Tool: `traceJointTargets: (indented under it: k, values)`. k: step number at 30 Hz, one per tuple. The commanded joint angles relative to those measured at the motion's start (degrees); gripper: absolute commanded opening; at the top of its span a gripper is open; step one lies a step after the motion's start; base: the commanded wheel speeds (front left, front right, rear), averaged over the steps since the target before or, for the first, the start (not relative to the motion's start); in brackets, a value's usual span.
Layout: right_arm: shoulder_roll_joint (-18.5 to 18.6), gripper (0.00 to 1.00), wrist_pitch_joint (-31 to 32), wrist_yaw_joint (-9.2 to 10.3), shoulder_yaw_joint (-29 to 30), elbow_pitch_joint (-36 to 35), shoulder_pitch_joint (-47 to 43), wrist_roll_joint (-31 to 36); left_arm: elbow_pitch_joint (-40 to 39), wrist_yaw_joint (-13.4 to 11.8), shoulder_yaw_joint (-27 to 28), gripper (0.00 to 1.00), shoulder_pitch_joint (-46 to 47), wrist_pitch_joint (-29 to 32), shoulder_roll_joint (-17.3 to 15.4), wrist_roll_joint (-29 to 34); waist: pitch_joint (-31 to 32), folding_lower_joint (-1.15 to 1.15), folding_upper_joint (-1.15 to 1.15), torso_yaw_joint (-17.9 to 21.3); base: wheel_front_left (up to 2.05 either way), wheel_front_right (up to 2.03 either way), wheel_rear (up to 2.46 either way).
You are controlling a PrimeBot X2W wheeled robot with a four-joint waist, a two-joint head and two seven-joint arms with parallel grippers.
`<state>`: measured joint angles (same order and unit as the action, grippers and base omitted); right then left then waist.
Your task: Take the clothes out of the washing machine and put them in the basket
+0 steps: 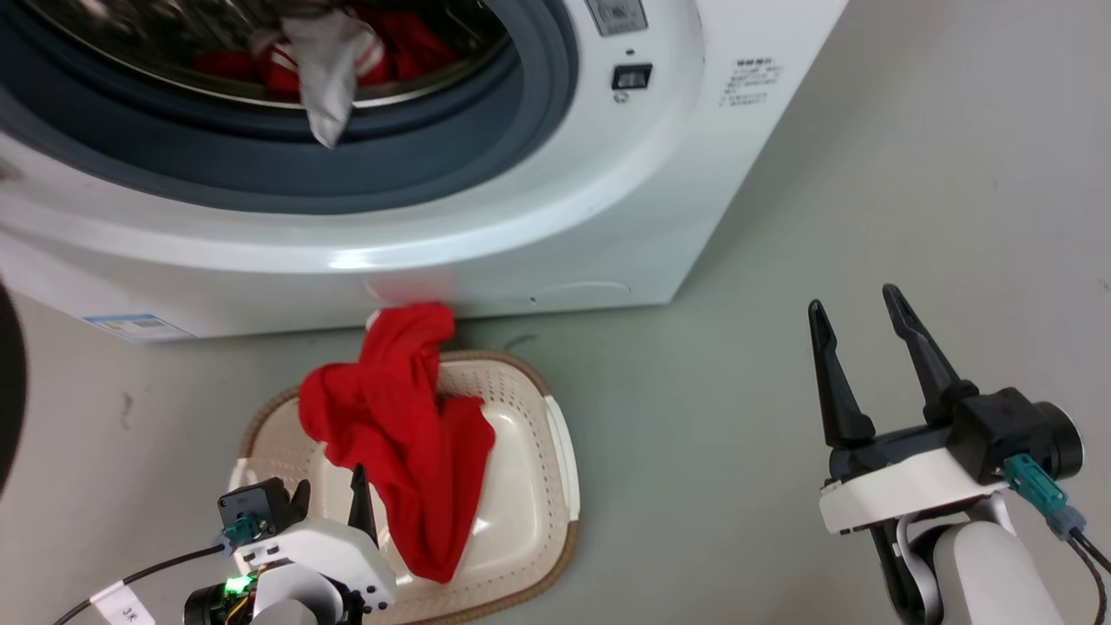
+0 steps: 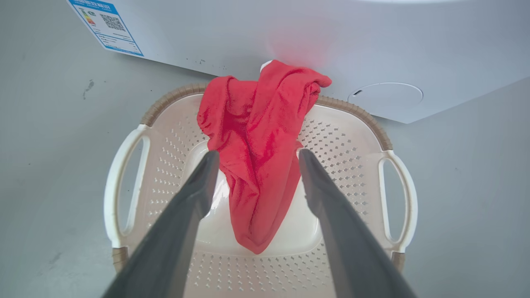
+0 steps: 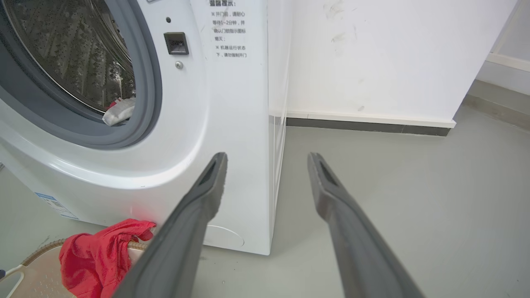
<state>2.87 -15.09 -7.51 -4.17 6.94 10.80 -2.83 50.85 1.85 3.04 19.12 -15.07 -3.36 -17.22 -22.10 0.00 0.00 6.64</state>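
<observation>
1. Clothes: a plain red garment (image 1: pixel 399 434) lies in the basket (image 1: pixel 534 486), its upper end draped over the far rim next to the washing machine (image 1: pixel 538 217) and its lower end on the basket's bottom.
2. A red garment with white stripes and a grey-white part (image 1: pixel 325 69) is in the steel drum (image 3: pixel 83 54). The pale part hangs out over the grey rubber ring (image 1: pixel 434 165). The head view's top edge cuts off the rest of the pile.
3. The left gripper (image 2: pixel 257 154) is above the near side of the basket, its 2 fingers spread wide and gripping nothing. In the left wrist view the red cloth shows between them; whether either finger brushes it cannot be told.
4. The right gripper (image 1: pixel 854 299) is well off to the right over bare floor, jaws wide apart and empty.
5. The red garment hides part of the basket's bottom, and a small white bit at its top end is too small to identify.
6. A dark curved shape (image 1: pixel 9 382) at the head view's left edge is cut off and cannot be made out.
7. The basket stands on a grey floor (image 1: pixel 781 217), just in front of the machine. A blue-edged sticker (image 2: pixel 105 27) is low on the machine's front.
8. Beside the machine rises a white wall (image 3: pixel 372 54) with a dark skirting strip (image 3: pixel 364 126).
</observation>
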Motion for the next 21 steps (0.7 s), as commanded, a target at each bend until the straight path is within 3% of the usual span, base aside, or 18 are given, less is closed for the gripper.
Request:
traceJointTargets:
  k: [1, 11, 21]
  values:
    - [-0.01, 1.00, -0.11, 0.04, 0.16, 0.11, -0.84, 0.37, -1.53, 0.00, 0.27, 1.00, -1.42, -0.14, 0.15, 0.55, 3.57, 0.00, 0.00, -2.25, 0.00, 0.00, 0.00]
    - [-0.01, 1.00, 0.10, 0.04, 0.91, -0.11, -3.39, 0.82, -16.07, -0.90, -1.63, 1.00, -5.50, -0.14, 0.48, 0.86, 8.34, 0.00, 0.00, -3.78, 0.00, 0.00, 0.00]
    - [-0.01, 1.00, 0.75, 0.04, 0.99, -1.26, -3.93, 0.71, -28.74, -2.28, -2.06, 1.00, -2.94, -0.14, 0.47, 4.92, 9.16, 0.00, 0.00, -3.50, 0.00, 0.00, 0.00]
